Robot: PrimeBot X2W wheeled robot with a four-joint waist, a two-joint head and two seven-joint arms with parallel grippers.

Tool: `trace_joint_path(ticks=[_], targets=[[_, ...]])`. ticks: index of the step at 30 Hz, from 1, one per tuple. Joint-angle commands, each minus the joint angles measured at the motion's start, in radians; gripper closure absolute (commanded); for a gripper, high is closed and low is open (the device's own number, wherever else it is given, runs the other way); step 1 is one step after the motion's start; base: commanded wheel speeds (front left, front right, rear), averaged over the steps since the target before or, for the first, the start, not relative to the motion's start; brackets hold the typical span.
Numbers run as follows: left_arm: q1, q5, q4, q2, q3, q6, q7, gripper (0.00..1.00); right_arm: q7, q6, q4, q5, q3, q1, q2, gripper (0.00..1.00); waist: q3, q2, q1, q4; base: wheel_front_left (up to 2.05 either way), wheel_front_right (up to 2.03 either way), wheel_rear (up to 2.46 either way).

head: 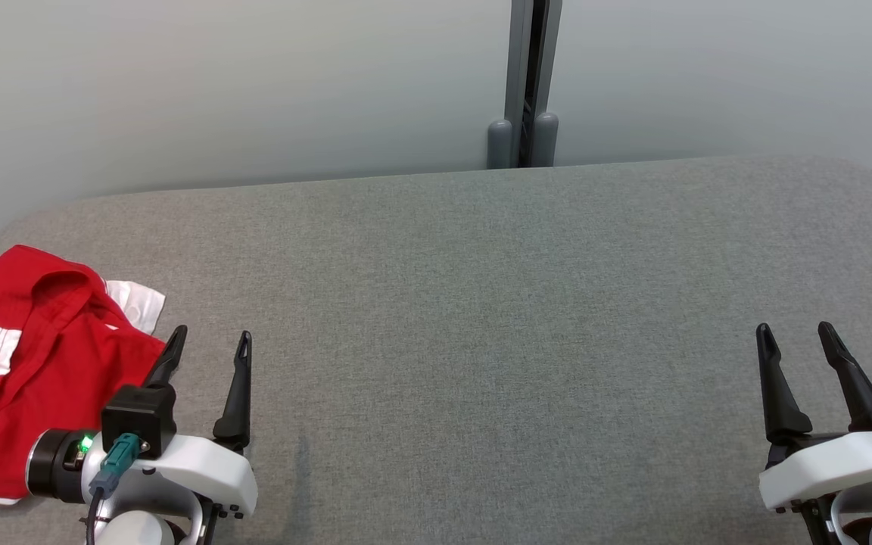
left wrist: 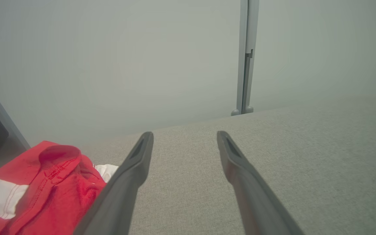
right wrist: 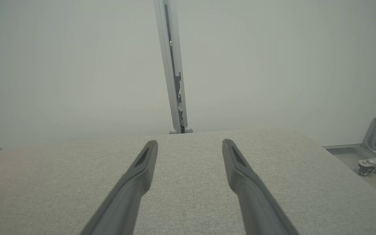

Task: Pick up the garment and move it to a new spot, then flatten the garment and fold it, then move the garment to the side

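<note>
at the left edge of the grey fabric table, a crumpled red and white garment lies just beside the left gripper, fingers spread. right gripper, also spread, well apart. grey post behind.

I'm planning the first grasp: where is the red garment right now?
In the head view, the red-and-white garment lies crumpled at the far left edge of the grey table, right beside the open left claw.
</note>
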Motion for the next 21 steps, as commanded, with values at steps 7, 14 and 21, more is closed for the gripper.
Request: trace_joint_path(ticks=[7, 14, 21], targets=[[-0.017, -0.011, 0.008, -0.001, -0.008, 0.001, -0.003, 0.0, 0.004, 0.002, -0.009, 0.001, -0.006, 0.012, 0.001, 0.0, -0.001, 0.0, 0.0, 0.025, 0.0, 0.0, 0.0], [-0.038, -0.026, 0.014, -0.015, 0.0, 0.011, -0.02, 0.0, 0.015, 0.002, -0.042, -0.002, 0.017, 0.011, -0.005, 0.0, 0.005, 0.0, 0.0, 0.126, 0.0, 0.0, 0.0], [-0.053, -0.048, 0.023, -0.031, 0.013, 0.013, -0.053, 0.0, 0.021, 0.002, -0.077, 0.005, 0.044, 0.002, -0.011, 0.0, 0.017, 0.0, 0.0, 0.284, 0.0, 0.0, 0.0]])
